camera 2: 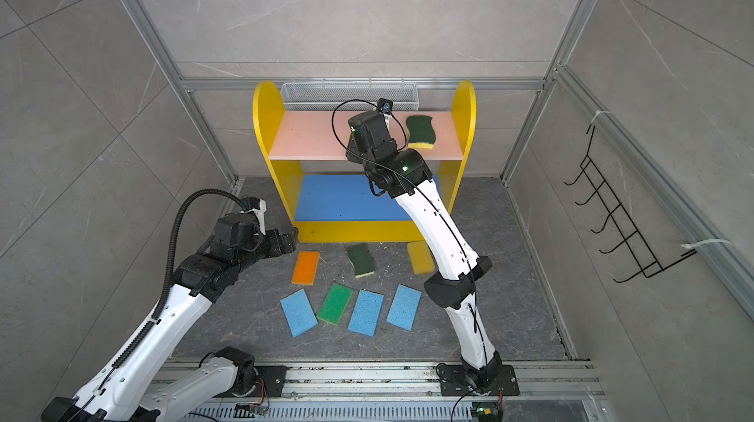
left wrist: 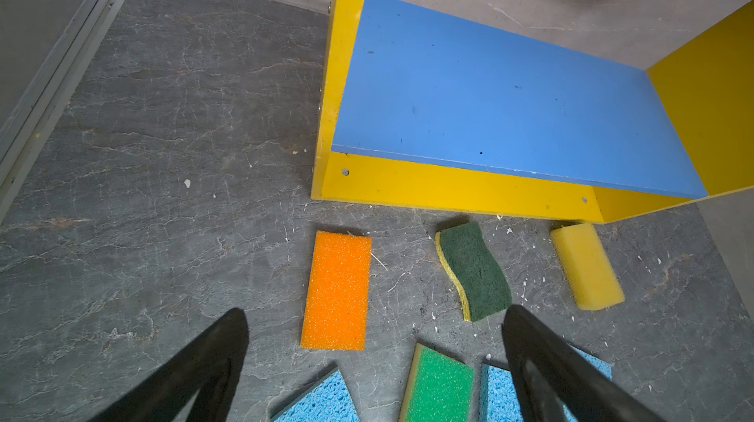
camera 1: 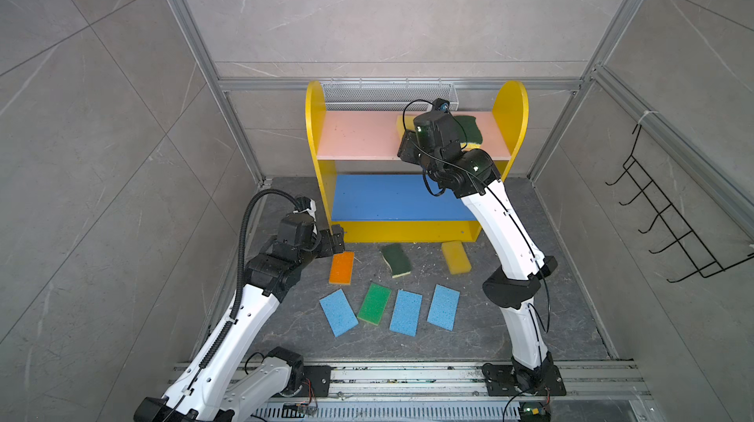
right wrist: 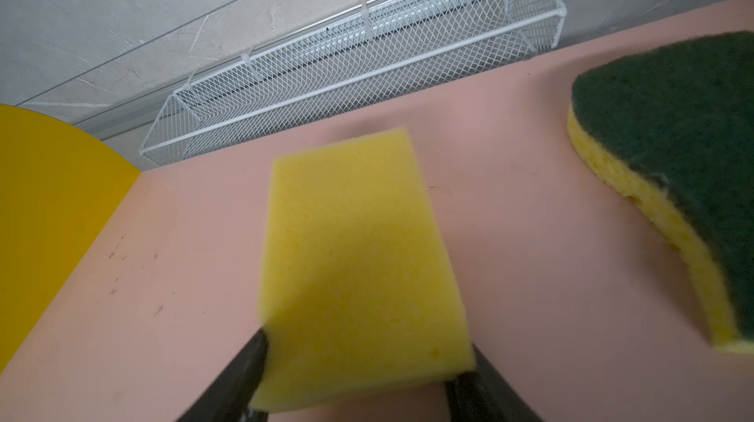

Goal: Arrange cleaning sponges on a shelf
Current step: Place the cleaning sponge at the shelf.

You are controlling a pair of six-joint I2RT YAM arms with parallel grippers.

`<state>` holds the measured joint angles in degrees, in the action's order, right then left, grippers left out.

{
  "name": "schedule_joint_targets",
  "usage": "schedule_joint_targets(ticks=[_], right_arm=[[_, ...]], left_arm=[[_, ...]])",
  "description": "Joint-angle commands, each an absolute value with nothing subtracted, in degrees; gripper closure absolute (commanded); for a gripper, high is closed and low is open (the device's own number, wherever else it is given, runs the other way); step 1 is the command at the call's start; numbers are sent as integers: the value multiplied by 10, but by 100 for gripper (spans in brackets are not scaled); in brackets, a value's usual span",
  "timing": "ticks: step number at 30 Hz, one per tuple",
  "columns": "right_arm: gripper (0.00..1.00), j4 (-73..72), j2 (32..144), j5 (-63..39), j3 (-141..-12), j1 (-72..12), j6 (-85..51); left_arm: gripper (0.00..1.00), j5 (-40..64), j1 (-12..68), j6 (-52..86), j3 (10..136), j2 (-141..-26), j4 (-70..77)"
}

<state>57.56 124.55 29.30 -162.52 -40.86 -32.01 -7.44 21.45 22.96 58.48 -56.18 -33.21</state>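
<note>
Now my right gripper (right wrist: 367, 352) grips the near end of the plain yellow sponge (right wrist: 359, 261) over the pink upper board (right wrist: 183, 277) of the shelf (camera 1: 517, 114). Its long axis runs straight out from the jaws; the wavy green sponge (right wrist: 673, 134) lies beside, apart. My left gripper (left wrist: 375, 316) hangs wide open.
</note>
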Motion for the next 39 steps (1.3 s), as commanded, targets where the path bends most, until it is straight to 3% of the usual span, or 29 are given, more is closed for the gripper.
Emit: schedule_joint_targets(ticks=[1, 9, 20, 27, 39], right_arm=[[33, 601, 1276, 290, -1628, -414, -340], [21, 587, 1285, 258, -1633, -415, -342], [19, 588, 1268, 275, -1623, -422, -325], [12, 590, 1275, 257, -1626, -423, -312], [11, 601, 1233, 227, -1611, -422, -248]], left_arm=[[1, -80, 209, 222, 586, -559, -328], [1, -81, 202, 217, 586, -555, -335], [0, -68, 197, 226, 583, -553, -333], [0, -67, 195, 226, 577, -547, -333], [0, -59, 193, 232, 573, -544, -330]])
